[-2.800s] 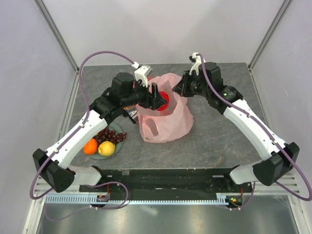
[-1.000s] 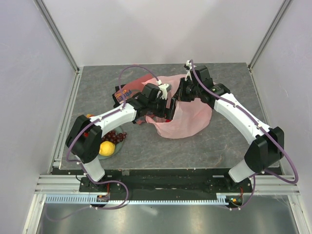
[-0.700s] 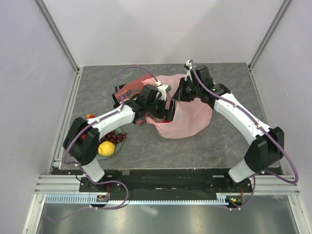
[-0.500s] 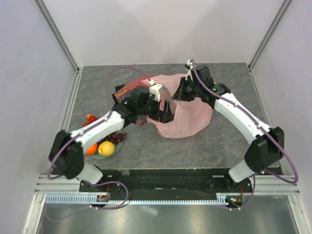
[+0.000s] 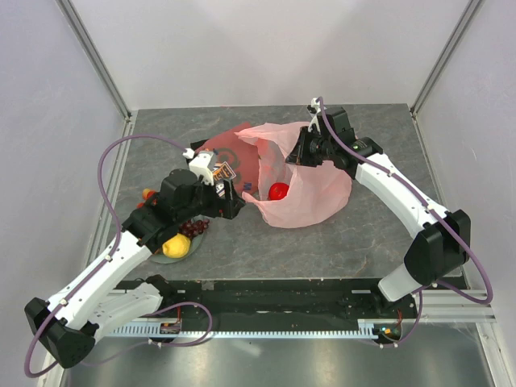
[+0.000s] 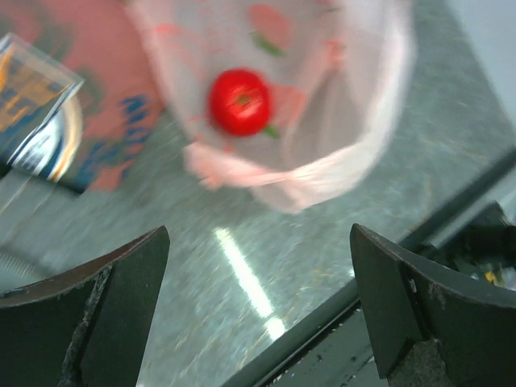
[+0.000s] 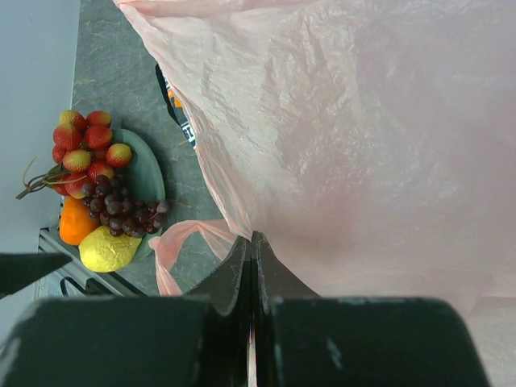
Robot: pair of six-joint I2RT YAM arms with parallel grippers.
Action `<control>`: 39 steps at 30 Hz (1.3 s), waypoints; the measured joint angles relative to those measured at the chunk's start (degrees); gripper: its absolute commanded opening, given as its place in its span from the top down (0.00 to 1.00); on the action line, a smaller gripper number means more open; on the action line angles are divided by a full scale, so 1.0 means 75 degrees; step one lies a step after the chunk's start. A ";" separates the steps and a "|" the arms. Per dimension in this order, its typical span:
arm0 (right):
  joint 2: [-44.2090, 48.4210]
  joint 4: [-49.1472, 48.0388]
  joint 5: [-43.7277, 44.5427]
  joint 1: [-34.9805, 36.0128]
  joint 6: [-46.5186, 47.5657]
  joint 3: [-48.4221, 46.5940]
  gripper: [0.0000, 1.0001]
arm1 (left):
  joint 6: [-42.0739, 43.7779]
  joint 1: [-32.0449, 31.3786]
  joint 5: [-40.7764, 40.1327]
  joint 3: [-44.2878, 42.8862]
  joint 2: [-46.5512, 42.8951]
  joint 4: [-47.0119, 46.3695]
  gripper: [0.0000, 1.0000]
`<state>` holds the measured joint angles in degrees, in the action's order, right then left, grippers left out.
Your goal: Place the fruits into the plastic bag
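The pink plastic bag (image 5: 314,181) lies open mid-table, with a red apple (image 5: 278,191) inside; the apple also shows in the left wrist view (image 6: 239,101), within the bag's mouth (image 6: 339,137). My right gripper (image 5: 297,153) is shut on the bag's far rim (image 7: 339,121) and holds it up; its closed tips show in the right wrist view (image 7: 251,242). My left gripper (image 5: 231,197) is open and empty, just left of the bag's mouth (image 6: 258,310). The lemon (image 7: 109,250), orange (image 7: 76,222), grapes (image 7: 121,211) and strawberries (image 7: 85,145) lie on the plate.
The pale green plate (image 7: 147,173) sits at the near left of the table, partly under my left arm in the top view (image 5: 165,256). A folded red printed cloth (image 5: 226,153) lies behind the left gripper. A loose bag handle (image 7: 181,238) lies on the table.
My left gripper pulled back out of the bag toward the near left and now stands open. The red apple stayed in the bag. The right gripper kept its hold on the rim.
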<state>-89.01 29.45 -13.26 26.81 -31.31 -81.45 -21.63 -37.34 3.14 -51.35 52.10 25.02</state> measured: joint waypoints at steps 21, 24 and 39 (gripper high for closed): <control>-0.0099 -0.0041 -0.0050 -0.0055 0.0003 0.0003 0.98 | -0.2935 0.2037 -0.2500 0.0172 -0.0787 0.5243 0.01; -0.0143 -0.0041 -0.0058 -0.0058 0.0003 0.0003 0.98 | -0.3095 0.2253 -0.2567 0.0201 -0.0749 0.5502 0.01; -0.0248 -0.0184 -0.0128 -0.0157 0.0000 0.0003 0.98 | -0.3474 0.3284 -0.2509 0.1154 -0.0522 0.4919 0.01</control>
<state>-90.87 28.08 -14.22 25.63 -31.31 -81.43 -47.68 -12.71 -15.68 -42.70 48.18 61.91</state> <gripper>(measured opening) 0.016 0.991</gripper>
